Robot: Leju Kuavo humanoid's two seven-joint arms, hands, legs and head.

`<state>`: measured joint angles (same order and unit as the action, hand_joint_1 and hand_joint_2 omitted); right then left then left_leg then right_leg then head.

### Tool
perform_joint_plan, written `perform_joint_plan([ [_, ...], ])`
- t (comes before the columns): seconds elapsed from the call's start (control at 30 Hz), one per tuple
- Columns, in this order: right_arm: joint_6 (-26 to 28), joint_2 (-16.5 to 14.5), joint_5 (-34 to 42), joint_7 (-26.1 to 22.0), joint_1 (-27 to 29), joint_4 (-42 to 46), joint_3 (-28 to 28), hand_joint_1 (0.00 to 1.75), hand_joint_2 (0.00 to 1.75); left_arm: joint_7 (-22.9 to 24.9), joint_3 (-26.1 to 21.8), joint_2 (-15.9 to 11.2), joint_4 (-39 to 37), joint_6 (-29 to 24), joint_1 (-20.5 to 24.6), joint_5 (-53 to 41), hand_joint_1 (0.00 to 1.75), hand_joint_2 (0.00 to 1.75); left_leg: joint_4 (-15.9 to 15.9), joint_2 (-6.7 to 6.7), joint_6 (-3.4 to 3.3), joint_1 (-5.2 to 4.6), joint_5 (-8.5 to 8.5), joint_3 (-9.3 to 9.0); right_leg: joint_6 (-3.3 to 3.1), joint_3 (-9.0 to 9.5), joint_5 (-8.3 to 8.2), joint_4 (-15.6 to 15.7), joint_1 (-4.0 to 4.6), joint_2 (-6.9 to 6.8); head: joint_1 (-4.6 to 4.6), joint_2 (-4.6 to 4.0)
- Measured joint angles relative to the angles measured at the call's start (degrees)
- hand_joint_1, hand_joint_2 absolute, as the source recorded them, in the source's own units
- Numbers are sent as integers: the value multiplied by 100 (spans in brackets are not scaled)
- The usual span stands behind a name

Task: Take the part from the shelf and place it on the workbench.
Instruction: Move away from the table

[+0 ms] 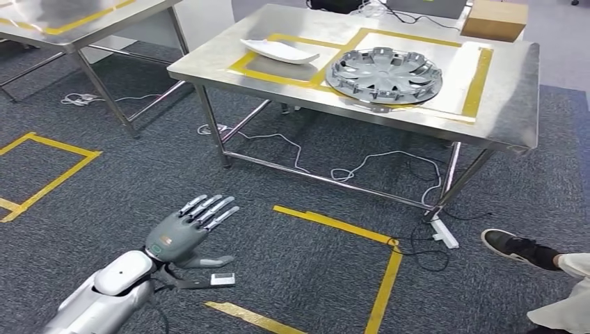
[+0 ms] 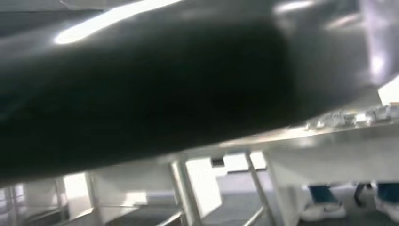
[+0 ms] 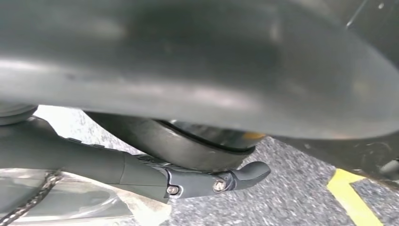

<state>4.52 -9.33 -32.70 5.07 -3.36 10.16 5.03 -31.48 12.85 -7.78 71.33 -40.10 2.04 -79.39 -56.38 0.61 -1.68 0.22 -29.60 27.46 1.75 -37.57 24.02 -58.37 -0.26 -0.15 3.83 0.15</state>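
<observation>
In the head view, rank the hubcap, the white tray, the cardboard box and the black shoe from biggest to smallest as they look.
1. hubcap
2. cardboard box
3. black shoe and white tray: they look alike in size, so no ranking between them.

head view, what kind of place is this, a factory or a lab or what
Probably a robotics test lab or workshop mock-up rather than a real factory line: steel workbenches with yellow tape marking zones, more yellow tape squares on the grey carpet floor, a hubcap laid out as a test part, and loose cables under the bench.
</observation>
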Motion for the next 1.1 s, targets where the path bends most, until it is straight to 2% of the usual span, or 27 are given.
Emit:
perform_joint_plan([
  [0.03,1,3,1,6,5,-1,-18,0,0,-81,-128,56,-69,1,-69,42,0,0,8,16,-45,3,85,96,18,-69,291,-201,-3,9,-10,0],
  [0.1,-1,8,18,-12,8,0,-51,0,0,-311,-418,180,-245,1,-181,221,0,0,1,23,-90,-14,254,312,32,-191,971,-884,4,11,-32,0],
  [0.13,-2,9,39,-33,8,0,-75,0,0,-464,-601,268,-392,1,-218,376,0,0,-5,22,-94,-27,344,428,28,-208,1129,-1234,7,11,-35,0],
  [0.17,-2,9,68,-61,11,0,-106,0,0,-606,-812,373,-577,2,-246,569,0,0,-14,23,-95,-42,434,547,18,-167,1117,-1485,12,11,-35,0],
  [0.2,1,9,95,-87,16,0,-140,0,0,-711,-1039,483,-786,2,-264,795,0,0,-25,24,-93,-58,518,665,-4,-60,967,-1577,19,11,-35,0],
  [0.23,5,8,115,-104,24,0,-171,0,0,-776,-1281,598,-1015,3,-270,1046,0,0,-33,24,-88,-74,598,772,-39,130,767,-1486,31,12,-34,0],
  [0.27,16,8,130,-112,31,1,-198,0,0,-787,-1502,696,-1256,3,-256,1297,0,0,-38,24,-82,-85,669,856,-92,426,643,-1193,53,14,-32,0],
  [0.3,30,7,142,-111,35,3,-224,0,0,-746,-1714,781,-1538,3,-213,1524,0,0,-46,17,-70,-101,731,919,-147,838,646,-723,85,13,-35,0],
  [0.33,41,2,151,-107,34,5,-249,0,0,-652,-1921,852,-1850,3,-159,1685,0,0,-57,13,-53,-118,791,964,-190,1215,761,-196,107,10,-38,0],
  [0.37,51,-4,163,-101,30,9,-277,0,0,-493,-2122,909,-2182,4,-110,1765,0,0,-57,11,-29,-127,854,993,-219,1489,893,219,133,10,-30,0],
  [0.4,56,-14,171,-97,33,11,-303,0,0,-276,-2321,950,-2510,4,-71,1773,0,0,-54,8,-2,-135,920,1017,-231,1636,981,480,149,6,-28,0],
  [0.47,58,-41,178,-85,54,11,-347,0,0,203,-2681,995,-3171,6,-20,1696,0,0,-44,-12,60,-121,995,1060,-270,1576,933,552,138,-22,-18,0],
  [0.5,56,-51,174,-69,70,10,-363,0,0,417,-2835,1009,-3501,9,-8,1666,0,0,-126,-30,100,-106,889,1099,-311,1537,877,556,124,-54,-20,0],
  [0.57,51,-68,160,-26,96,9,-383,0,0,717,-3095,1040,-4115,24,-16,1650,0,0,-621,-55,194,-62,400,1249,-370,1440,771,557,103,-136,-9,0],
  [0.6,49,-74,152,-11,108,9,-390,0,0,805,-3197,1057,-4367,32,-28,1654,0,0,-1010,-56,238,-39,130,1348,-384,1385,731,548,102,-177,-2,0],
  [0.63,48,-80,149,-4,116,9,-398,0,0,854,-3278,1073,-4582,40,-32,1657,0,0,-1376,-55,275,-14,-41,1426,-378,1330,700,533,102,-225,-1,0],
  [0.67,49,-83,146,-4,121,9,-405,0,0,879,-3345,1086,-4769,45,-35,1658,0,0,-1622,-53,307,12,-95,1439,-369,1271,676,508,101,-281,-1,0],
  [0.7,51,-84,145,-2,123,9,-411,0,0,919,-3394,1096,-4914,68,-34,1661,0,0,-1661,-46,330,36,-42,1355,-358,1216,662,475,98,-343,-1,0],
  [0.73,54,-86,143,3,122,9,-416,0,0,1003,-3442,1103,-5044,124,-24,1672,0,0,-1475,-19,345,58,73,1163,-345,1168,659,437,92,-409,-1,0],
  [0.77,57,-88,137,10,119,9,-418,0,0,1134,-3489,1107,-5159,205,-10,1687,0,0,-1119,59,353,72,185,887,-329,1133,663,395,88,-473,0,0],
  [0.8,62,-90,130,20,114,9,-419,0,0,1317,-3533,1116,-5258,314,7,1707,0,0,-724,174,350,60,229,612,-307,1101,673,357,92,-534,5,0],
  [0.83,64,-94,117,37,109,9,-420,0,0,1545,-3580,1127,-5347,442,20,1722,0,0,-413,277,313,41,242,416,-279,1085,684,326,101,-589,1,0],
  [0.87,62,-98,98,58,106,9,-420,0,0,1816,-3621,1144,-5427,582,21,1718,0,0,-223,348,264,15,214,312,-247,1082,692,304,110,-640,-2,0],
  [0.93,52,-104,48,93,93,9,-420,0,0,2413,-3679,1186,-5569,877,-17,1653,0,0,-136,306,136,-17,200,335,-176,1114,686,290,119,-746,-14,0],
  [0.97,49,-104,23,99,87,9,-420,0,0,2697,-3693,1220,-5633,1004,-48,1599,0,0,-110,255,87,-12,217,352,-133,1113,705,275,111,-724,-13,0],
  [1.03,54,-104,-7,100,83,9,-420,0,0,3077,-3703,1303,-5720,1160,-94,1498,0,0,-67,140,-9,7,288,406,-58,989,907,32,86,-440,-31,0],
  [1.1,67,-105,-18,106,77,9,-420,0,0,3225,-3705,1411,-5771,1236,-97,1425,0,0,-58,4,-73,2,353,487,-21,651,1310,-679,59,-104,-55,0],
])
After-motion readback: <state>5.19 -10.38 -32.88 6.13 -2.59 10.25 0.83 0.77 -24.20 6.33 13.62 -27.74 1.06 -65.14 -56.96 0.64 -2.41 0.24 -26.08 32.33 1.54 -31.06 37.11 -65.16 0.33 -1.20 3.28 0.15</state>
